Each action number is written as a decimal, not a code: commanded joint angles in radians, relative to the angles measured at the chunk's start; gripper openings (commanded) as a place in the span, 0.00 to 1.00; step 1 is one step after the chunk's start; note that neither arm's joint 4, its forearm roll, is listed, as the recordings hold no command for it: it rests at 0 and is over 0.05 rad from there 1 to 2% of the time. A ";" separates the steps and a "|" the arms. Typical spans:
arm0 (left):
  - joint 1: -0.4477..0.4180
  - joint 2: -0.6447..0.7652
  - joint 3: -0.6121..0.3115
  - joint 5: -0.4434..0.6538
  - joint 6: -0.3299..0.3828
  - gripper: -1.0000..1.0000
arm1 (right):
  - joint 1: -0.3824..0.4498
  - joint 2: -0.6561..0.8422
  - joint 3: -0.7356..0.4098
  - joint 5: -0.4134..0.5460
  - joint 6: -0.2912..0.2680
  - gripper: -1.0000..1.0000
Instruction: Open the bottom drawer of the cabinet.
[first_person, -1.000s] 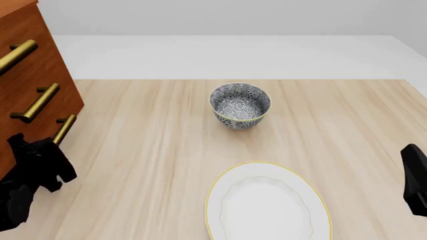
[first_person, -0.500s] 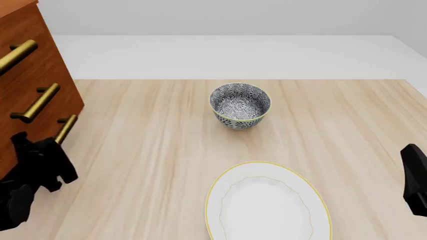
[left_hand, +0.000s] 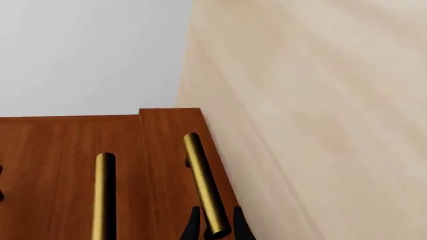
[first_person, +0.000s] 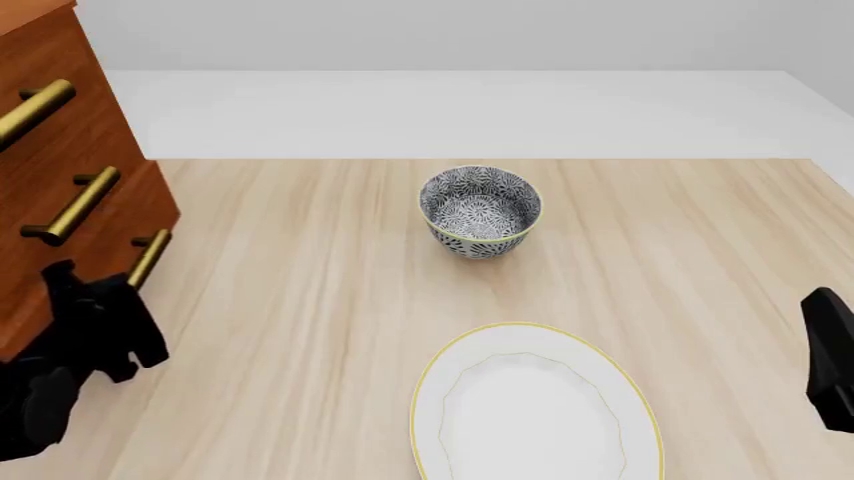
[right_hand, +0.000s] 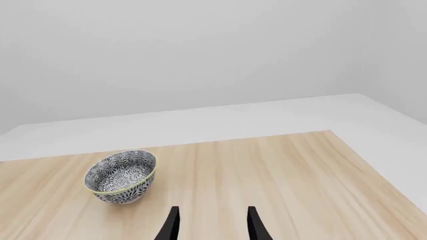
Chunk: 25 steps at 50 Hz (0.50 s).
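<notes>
The left gripper (left_hand: 213, 227) is down at the cabinet (first_person: 54, 190), its two dark fingers (left_hand: 192, 226) closed in tight on either side of the near end of the brass handle (left_hand: 203, 182) on the bottom drawer (left_hand: 170, 160). They sit flush against the bar, so it is pinching the handle. From the front, the black left arm (first_person: 80, 345) hides most of the grip, with only the upper part of that handle (first_person: 150, 258) poking out above it.

The bottom drawer stands proud of the two drawers above it: in the left wrist view its front edge forms a step out from the neighbouring drawer face, and it lies right beside the pale wooden table (first_person: 334, 300). The cabinet stands at the table's left edge, reddish-brown, with the other two brass handles stacked above.

The right gripper (right_hand: 212, 225) hangs over the table's right side with its fingers spread apart, holding nothing. Ahead of it sits a patterned bowl (first_person: 481, 212), and nearer the front lies a white plate (first_person: 534, 405) with a yellow rim.
</notes>
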 joint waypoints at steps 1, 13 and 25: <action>-0.066 -0.023 -0.055 -0.005 0.006 0.00 | 0.000 0.001 0.003 -0.003 0.000 1.00; -0.100 -0.048 -0.064 0.013 0.009 0.00 | 0.000 0.001 0.001 -0.003 0.002 1.00; -0.130 -0.108 -0.049 0.049 0.013 0.00 | -0.001 0.001 0.002 -0.004 0.003 1.00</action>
